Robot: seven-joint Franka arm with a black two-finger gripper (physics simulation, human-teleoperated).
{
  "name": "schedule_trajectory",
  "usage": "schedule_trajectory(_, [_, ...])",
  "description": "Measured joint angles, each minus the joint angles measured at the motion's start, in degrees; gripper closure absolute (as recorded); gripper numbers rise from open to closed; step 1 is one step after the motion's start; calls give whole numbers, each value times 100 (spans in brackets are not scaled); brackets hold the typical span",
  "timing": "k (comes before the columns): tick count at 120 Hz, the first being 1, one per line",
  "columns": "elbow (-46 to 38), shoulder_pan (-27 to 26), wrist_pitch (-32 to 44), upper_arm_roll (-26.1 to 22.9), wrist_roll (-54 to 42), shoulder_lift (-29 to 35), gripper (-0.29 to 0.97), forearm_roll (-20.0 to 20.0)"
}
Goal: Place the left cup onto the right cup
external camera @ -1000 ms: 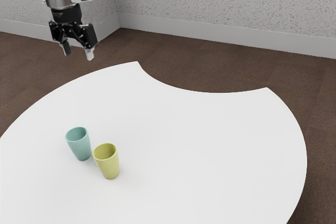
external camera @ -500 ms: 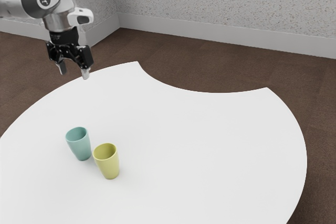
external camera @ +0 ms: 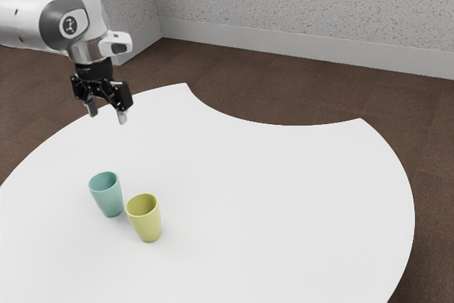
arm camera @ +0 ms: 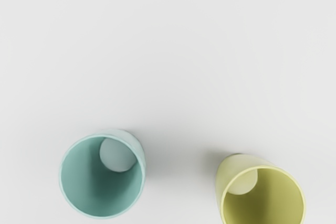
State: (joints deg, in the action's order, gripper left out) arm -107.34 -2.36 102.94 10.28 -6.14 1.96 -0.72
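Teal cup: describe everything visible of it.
The teal cup is a plain tumbler without a handle, smooth and matte like plastic, and wider at the rim than at the base. It stands upright with its mouth up, and the wrist view shows it empty down to a pale bottom. It rests on the white table, on the exterior view's left of the yellow-green cup, with a gap between them. The open gripper hangs well above it. Only the table touches it.
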Motion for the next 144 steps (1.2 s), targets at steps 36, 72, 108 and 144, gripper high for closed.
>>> schedule_trajectory(36, [-279, 235, 266, 0, -5, 14, 2, -6])
schedule_trajectory(72, [-483, 446, 330, -5, -7, 90, 2, -22])
schedule_trajectory(108, [-787, 655, 513, -9, -5, 187, 2, -30])
schedule_trajectory(144, [-844, 853, 675, -9, -49, 107, 2, -103])
